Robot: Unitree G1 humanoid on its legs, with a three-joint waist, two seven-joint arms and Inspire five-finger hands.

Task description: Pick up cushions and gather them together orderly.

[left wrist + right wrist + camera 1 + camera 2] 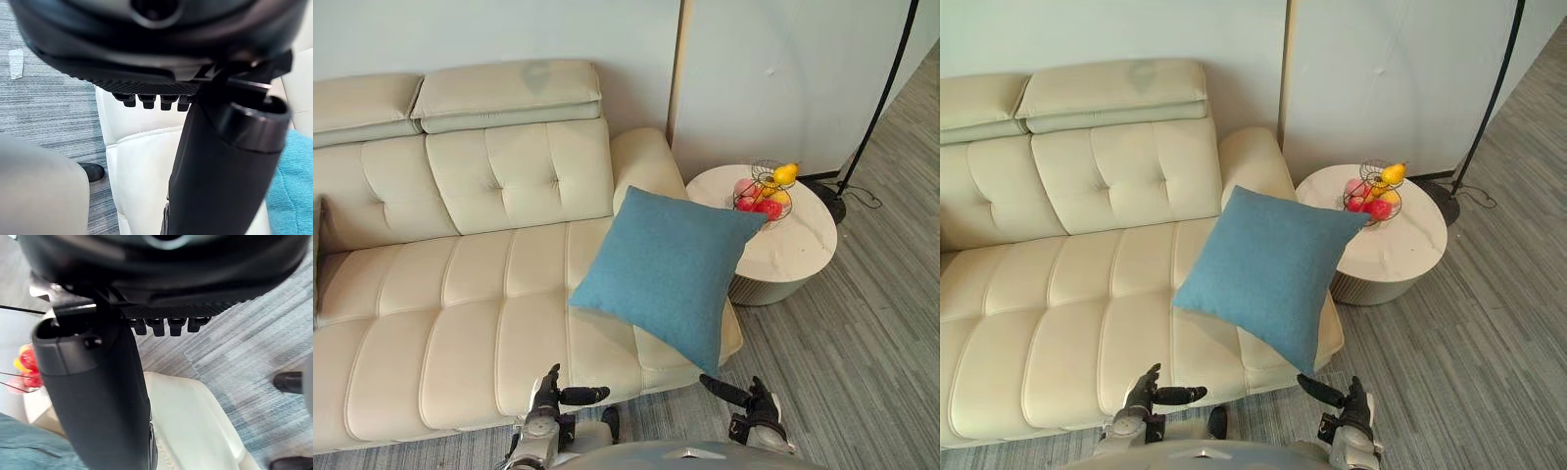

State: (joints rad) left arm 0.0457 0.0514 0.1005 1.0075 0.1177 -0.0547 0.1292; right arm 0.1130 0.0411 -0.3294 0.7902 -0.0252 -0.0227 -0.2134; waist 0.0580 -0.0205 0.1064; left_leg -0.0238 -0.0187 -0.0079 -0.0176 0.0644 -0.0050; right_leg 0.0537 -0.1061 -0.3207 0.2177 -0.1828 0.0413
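Your left hand (546,397) and right hand (759,403) hang empty and wide, likely set to grab the cushion (666,269) ahead between them on the sofa (460,323).

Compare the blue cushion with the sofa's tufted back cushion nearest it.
The blue cushion is plain woven cloth. The tufted back cushion is cream, smooth and buttoned. The blue cushion lies loose and tilted against the armrest, its lower corner near the front edge of the sofa. The tufted back cushion stands upright, built into the sofa. Both are roughly square.
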